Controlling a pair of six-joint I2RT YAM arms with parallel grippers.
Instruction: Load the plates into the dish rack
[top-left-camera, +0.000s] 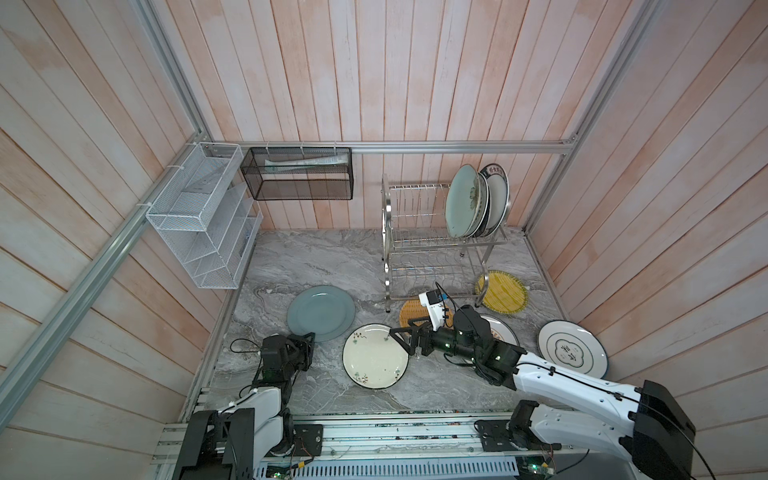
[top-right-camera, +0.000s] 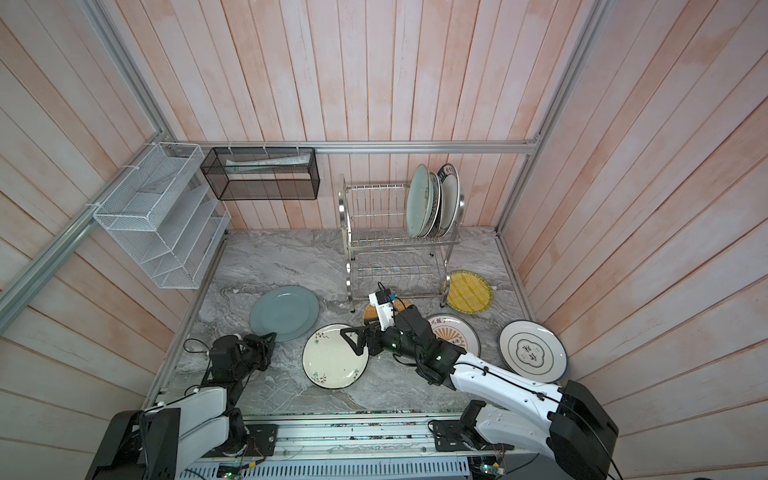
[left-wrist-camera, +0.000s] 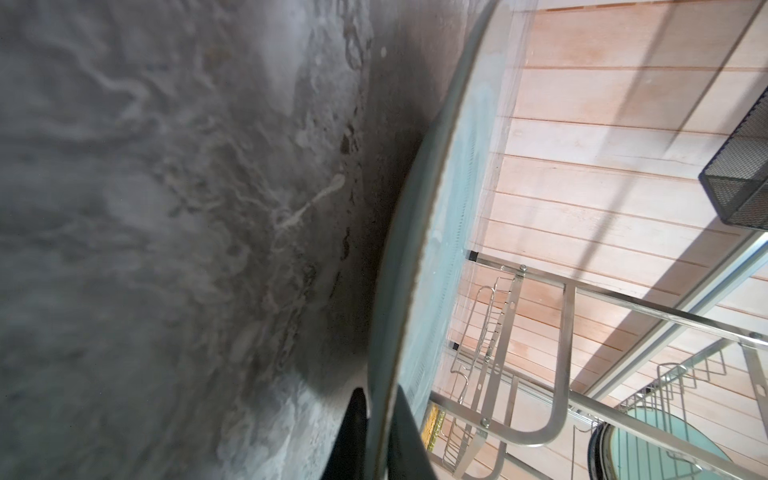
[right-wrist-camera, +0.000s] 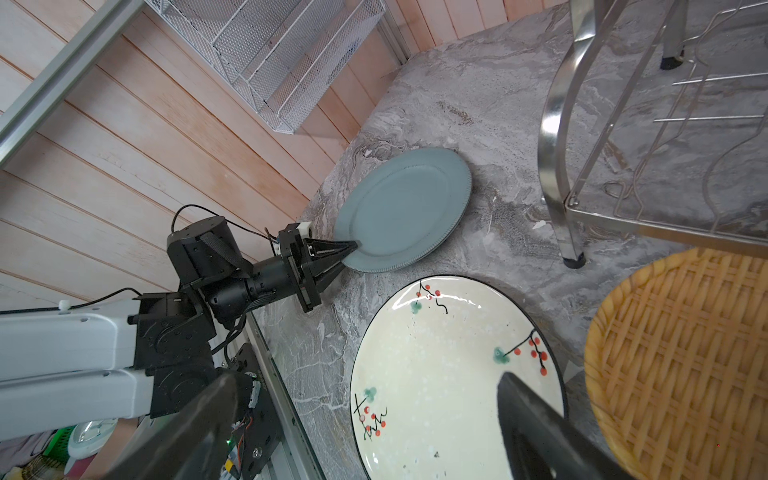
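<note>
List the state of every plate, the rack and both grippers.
left gripper, shut on rim of grey-blue plate
right gripper, open above cream floral plate
grey-blue plate, flat, rim gripped
cream floral plate, flat, loose
dish rack, upright; plates standing in upper tier, lower tier empty
yellow woven plate, flat
orange woven plate, flat, partly hidden
sunburst plate, flat, partly hidden
blue-ringed plate, flat

- I see a grey marbled stone tabletop (top-left-camera: 324, 257) carrying everything.
- Left of centre: grey-blue round ceramic plate (top-left-camera: 321, 312).
- Near centre: cream round floral plate (top-left-camera: 374, 357).
- Right: orange woven-pattern plate (top-left-camera: 409, 311), yellow woven-pattern plate (top-left-camera: 503, 295), white sunburst plate (top-right-camera: 455, 332), blue-ringed white plate (top-left-camera: 571, 348).
- Back, near centre: shiny steel wire dish rack (top-left-camera: 432, 274).
</note>
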